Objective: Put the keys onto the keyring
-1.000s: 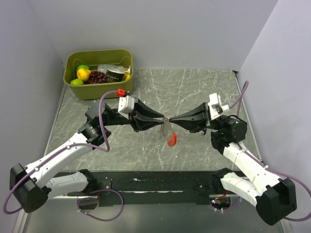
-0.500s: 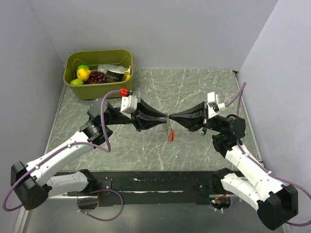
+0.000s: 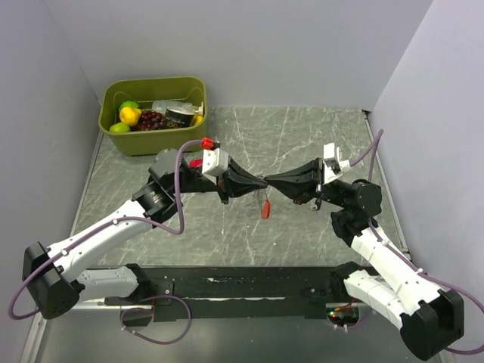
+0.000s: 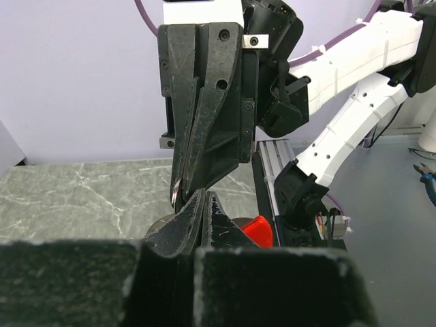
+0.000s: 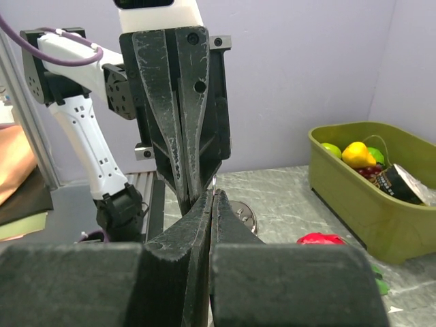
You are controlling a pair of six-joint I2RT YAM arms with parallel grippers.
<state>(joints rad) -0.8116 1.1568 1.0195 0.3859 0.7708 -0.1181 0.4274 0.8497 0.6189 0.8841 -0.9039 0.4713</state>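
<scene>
Change observed: the left claw (image 3: 257,181), standing apart and partly open a second ago, has advanced and closed fully; it now meets the right claw (image 3: 271,181) nose to nose above the middle of the counter (image 3: 302,136).

The right claw is pinched shut on the silvery loop of the keyring (image 3: 265,208); the red fob hangs straight down beneath the meeting point. Whether the left claw has metal between its tips cannot be told; the left wrist view shows the loop just beside them. No separate key can be made out.

Judgement: a second grip on the loop is being attempted, probably to steady or spread it; threading is not yet done.

Clearances: the joined claws are well apart from the green bin (image 3: 155,81) in the far left corner and from both side walls; bare counter lies beyond and to the right; both forearms flank the near side, so withdrawal is best made outward, each claw along its own axis.
</scene>
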